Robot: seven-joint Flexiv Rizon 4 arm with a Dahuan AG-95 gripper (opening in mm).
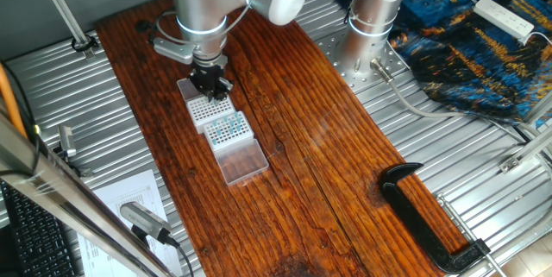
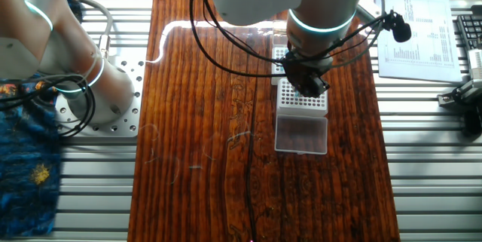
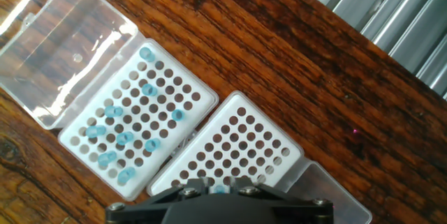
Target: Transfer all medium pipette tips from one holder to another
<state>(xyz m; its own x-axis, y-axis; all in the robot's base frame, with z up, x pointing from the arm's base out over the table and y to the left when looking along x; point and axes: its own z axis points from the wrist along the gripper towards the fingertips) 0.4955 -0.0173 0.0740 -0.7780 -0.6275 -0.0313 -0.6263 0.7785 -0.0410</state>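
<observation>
While the gripper (image 1: 211, 84) hangs over the emptier rack (image 3: 227, 147), one blue tip (image 3: 221, 190) peeks out at the jaws.
Whether they pinch it, I cannot tell; remaining tips (image 3: 124, 139) sit in the neighbouring rack (image 3: 178, 86) beyond the jaws. Keep it upright, straight over a hole.

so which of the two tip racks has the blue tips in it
The rack next to the open clear lid holds the blue tips; the rack under the tool looks nearly empty.

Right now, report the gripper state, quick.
Gripper: low over the empty rack; fingers hidden, so open or closed cannot be told.
</observation>
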